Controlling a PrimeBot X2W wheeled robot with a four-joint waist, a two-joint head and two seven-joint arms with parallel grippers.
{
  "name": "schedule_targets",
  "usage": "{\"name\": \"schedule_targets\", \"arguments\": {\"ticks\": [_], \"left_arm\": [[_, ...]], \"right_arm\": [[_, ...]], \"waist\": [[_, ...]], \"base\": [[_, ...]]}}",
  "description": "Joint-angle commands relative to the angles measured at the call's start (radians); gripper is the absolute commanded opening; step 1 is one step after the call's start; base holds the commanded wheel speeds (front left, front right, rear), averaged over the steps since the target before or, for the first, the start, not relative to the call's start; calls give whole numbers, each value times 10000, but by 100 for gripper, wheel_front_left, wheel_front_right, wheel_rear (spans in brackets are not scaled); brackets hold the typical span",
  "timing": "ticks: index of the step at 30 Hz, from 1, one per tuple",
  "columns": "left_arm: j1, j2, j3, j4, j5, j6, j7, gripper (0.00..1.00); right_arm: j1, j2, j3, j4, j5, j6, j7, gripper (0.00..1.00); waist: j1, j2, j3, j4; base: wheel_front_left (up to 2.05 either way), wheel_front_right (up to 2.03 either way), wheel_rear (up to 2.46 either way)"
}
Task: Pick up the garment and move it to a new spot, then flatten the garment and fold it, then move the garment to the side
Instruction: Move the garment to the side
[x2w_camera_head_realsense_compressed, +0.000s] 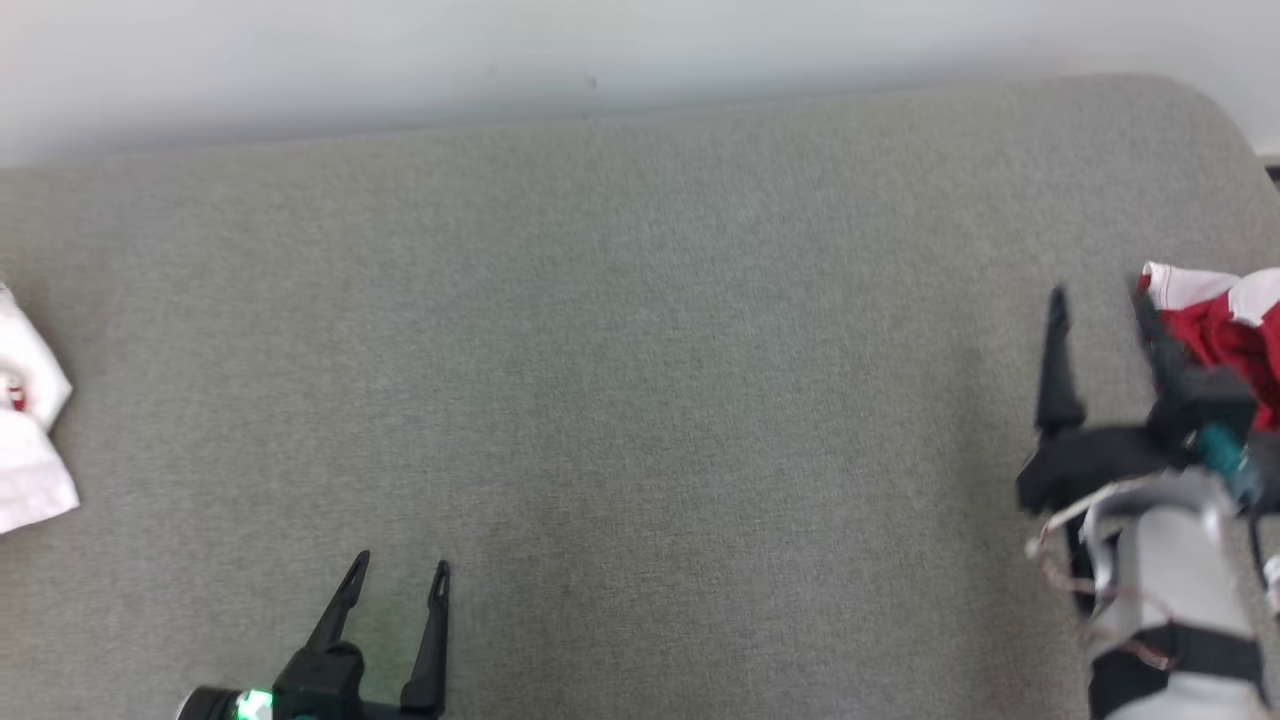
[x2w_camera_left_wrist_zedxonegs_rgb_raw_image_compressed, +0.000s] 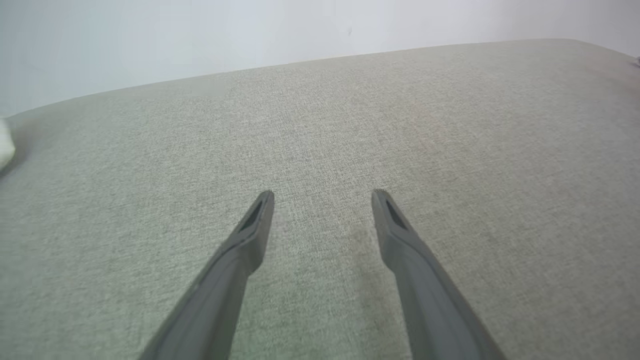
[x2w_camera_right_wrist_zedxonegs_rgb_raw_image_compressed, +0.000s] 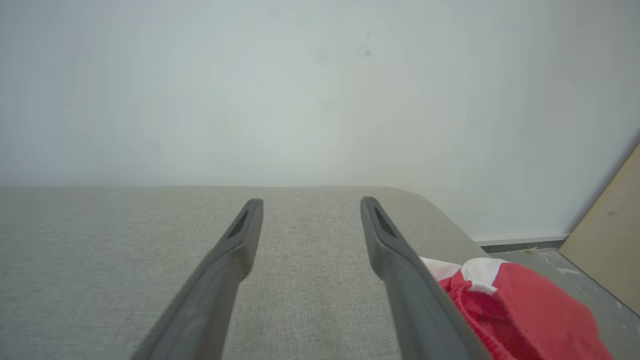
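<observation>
Finds the red-and-white garment (x2w_camera_head_realsense_compressed: 1225, 330) bunched at the right edge of the grey fabric counter (x2w_camera_head_realsense_compressed: 640, 350), just beside the right tool (x2w_camera_head_realsense_compressed: 1100, 300), spread open and empty like the left tool (x2w_camera_head_realsense_compressed: 402, 565). Risks shoving it over that edge with a sideways sweep, or snagging a loose fold on one finger.

Soft even light, v. faint shadows; right gripper (x2w_camera_head_realsense_compressed: 1100, 290) blurred in head view (wrist edges curve).
</observation>
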Motion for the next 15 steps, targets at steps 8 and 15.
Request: {"name": "schedule_targets", "arguments": {"ticks": [8,15], "left_arm": [[591,-233,382,61,-200,87,-28,100],[1018,-329,676,73,-262,98,-28,100]], "right_arm": [[1948,392,1074,17,1355,-26,-45,100],[2912,547,1525,-256,1972,-26,-47,100]], "waist": [[1,0,-1097,636],[1,0,-1703,766]], "base": [[0,0,0],[0,0,0]]}}
